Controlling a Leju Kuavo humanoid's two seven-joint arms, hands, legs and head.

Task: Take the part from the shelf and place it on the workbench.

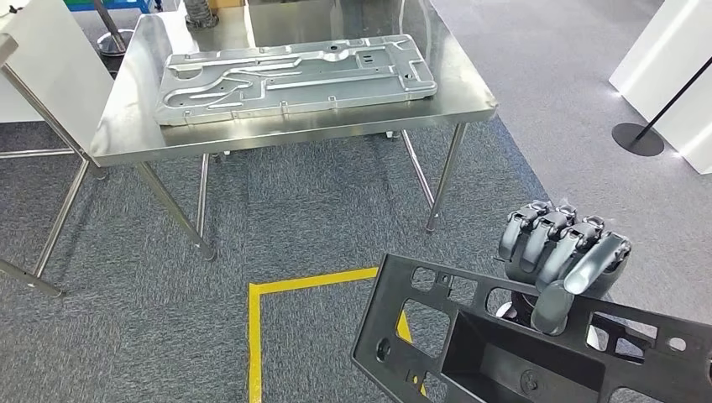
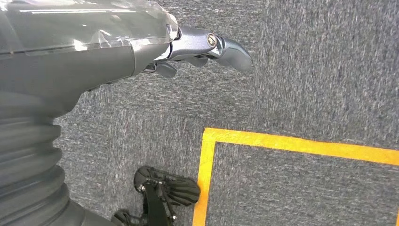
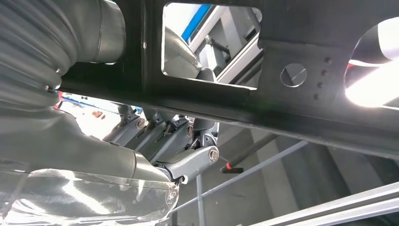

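The black plastic part point(image 1: 504, 353), a frame with cut-outs and a box-like recess, hangs low at the right of the head view. My right hand point(image 1: 562, 256) grips its upper edge, fingers curled over the rim and thumb pressed on the near face. In the right wrist view the same part point(image 3: 291, 42) crosses in front of the right hand point(image 3: 169, 136). The steel workbench point(image 1: 134, 126) stands ahead to the left, across the carpet. My left hand point(image 2: 188, 47) hangs over the grey carpet, thumb stretched out, holding nothing.
A large silver metal plate point(image 1: 294, 75) covers much of the workbench top. Yellow floor tape point(image 1: 311, 281) marks a corner on the carpet between me and the bench. A second table frame point(image 1: 42, 126) stands at the left. White panels point(image 1: 672, 75) and a black stand base point(image 1: 636, 138) stand at the right.
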